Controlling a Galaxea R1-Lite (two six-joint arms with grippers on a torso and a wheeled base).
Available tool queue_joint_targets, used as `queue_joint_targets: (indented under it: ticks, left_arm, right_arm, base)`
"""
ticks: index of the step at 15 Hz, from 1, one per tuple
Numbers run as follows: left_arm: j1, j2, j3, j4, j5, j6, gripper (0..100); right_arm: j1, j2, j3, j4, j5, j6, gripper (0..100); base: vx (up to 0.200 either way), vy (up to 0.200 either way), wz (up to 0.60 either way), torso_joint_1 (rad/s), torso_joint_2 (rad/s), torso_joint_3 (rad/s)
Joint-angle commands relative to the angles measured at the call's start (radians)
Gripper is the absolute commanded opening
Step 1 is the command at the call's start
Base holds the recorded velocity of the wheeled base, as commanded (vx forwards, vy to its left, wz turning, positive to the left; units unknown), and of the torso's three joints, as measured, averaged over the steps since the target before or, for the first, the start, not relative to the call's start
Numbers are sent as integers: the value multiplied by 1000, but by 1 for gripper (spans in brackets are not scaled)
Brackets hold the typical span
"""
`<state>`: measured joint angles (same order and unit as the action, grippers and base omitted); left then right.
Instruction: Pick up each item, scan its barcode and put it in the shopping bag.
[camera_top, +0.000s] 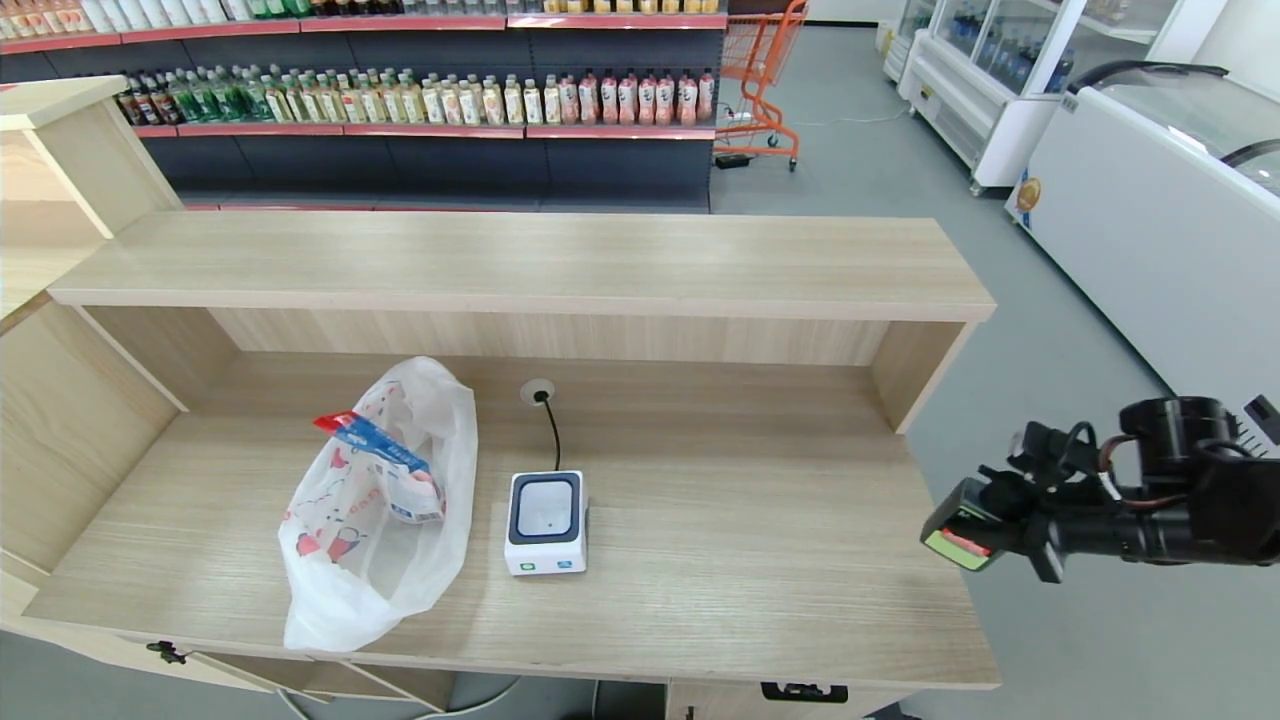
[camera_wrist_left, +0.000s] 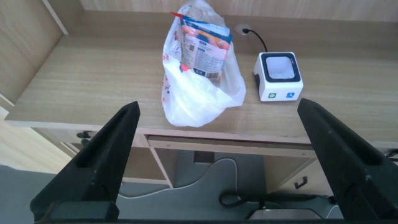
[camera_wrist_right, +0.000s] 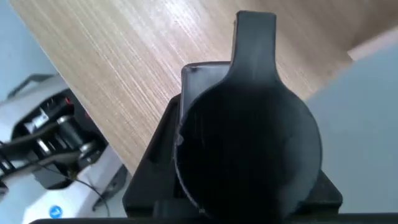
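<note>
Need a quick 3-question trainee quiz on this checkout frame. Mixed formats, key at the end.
1. True or false: the packet is inside the shopping bag.
2. In the head view, where does the scanner stand?
A) on the counter, to the robot's right of the bag
B) on the counter, to the robot's left of the bag
C) inside the bag
3. Fill in the missing word: the left gripper is ____ and holds nothing.

Key: 1 true; 2 A; 3 open.
</note>
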<state>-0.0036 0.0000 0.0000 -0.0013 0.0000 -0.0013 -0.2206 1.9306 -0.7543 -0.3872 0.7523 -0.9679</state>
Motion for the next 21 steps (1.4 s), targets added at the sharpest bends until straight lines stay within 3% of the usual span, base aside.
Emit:
queue_joint_targets:
  ticks: [1, 5, 9, 10, 14, 15, 17, 18, 19, 20, 21]
  left_arm:
    - [1, 2, 0, 0, 0, 0, 100]
    - [1, 2, 0, 0, 0, 0, 100]
    - [1, 2, 0, 0, 0, 0, 100]
    - [1, 2, 0, 0, 0, 0, 100]
    - [1, 2, 0, 0, 0, 0, 100]
    - [1, 2, 0, 0, 0, 0, 100]
    - [2, 2, 0, 0, 0, 0, 100]
    - [1, 2, 0, 0, 0, 0, 100]
    - [1, 2, 0, 0, 0, 0, 100]
    - [1, 2, 0, 0, 0, 0, 100]
    - [1, 2, 0, 0, 0, 0, 100]
  right_arm:
    - [-92, -243, 101, -7, 5, 155, 0]
    - [-91, -481, 197, -7, 18, 169, 0]
    - [30, -581, 245, -10, 24, -58, 0]
    - [55, -582, 250, -10, 45, -172, 0]
    - [107, -479, 282, -1, 302, -925, 0]
    - [112, -470, 296, 13, 309, -1059, 0]
    - [118, -469, 288, 31, 312, -1166, 0]
    - [173, -460, 286, 36, 334, -1259, 0]
    - [173, -460, 286, 36, 334, -1259, 0]
    - [296, -406, 296, 37, 410, -1471, 0]
    - [343, -374, 286, 36, 458, -1600, 0]
  base:
    - [0, 0, 0, 0, 0, 0]
    - [0, 0, 0, 0, 0, 0]
    - [0, 0, 0, 0, 0, 0]
    - [0, 0, 0, 0, 0, 0]
    - [0, 0, 0, 0, 0, 0]
    - [0, 0, 0, 0, 0, 0]
    - [0, 0, 0, 0, 0, 0]
    - [0, 0, 0, 0, 0, 0]
    - [0, 0, 0, 0, 0, 0]
    - [0, 0, 0, 0, 0, 0]
    - [0, 0, 0, 0, 0, 0]
